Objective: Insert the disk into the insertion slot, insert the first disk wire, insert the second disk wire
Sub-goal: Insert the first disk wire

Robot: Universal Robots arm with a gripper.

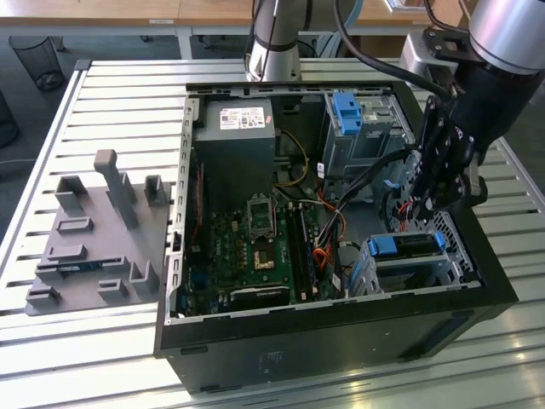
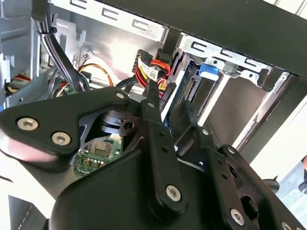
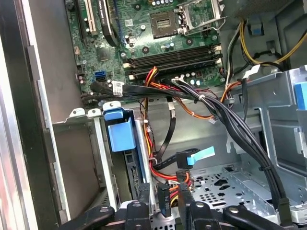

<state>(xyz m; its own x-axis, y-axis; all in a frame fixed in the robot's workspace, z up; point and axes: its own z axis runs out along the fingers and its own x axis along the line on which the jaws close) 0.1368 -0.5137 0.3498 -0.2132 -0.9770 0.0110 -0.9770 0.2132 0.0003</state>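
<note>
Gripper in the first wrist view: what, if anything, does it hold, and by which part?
The gripper holds nothing; its fingers are open around the black plug of the red-and-yellow wires.

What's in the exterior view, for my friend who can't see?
A robot arm's black gripper hangs inside an open computer case, close to the blue-framed disk sitting in its low metal cage. A green circuit board lies in the middle; a grey tray sits on the table at the exterior view's left.
</note>
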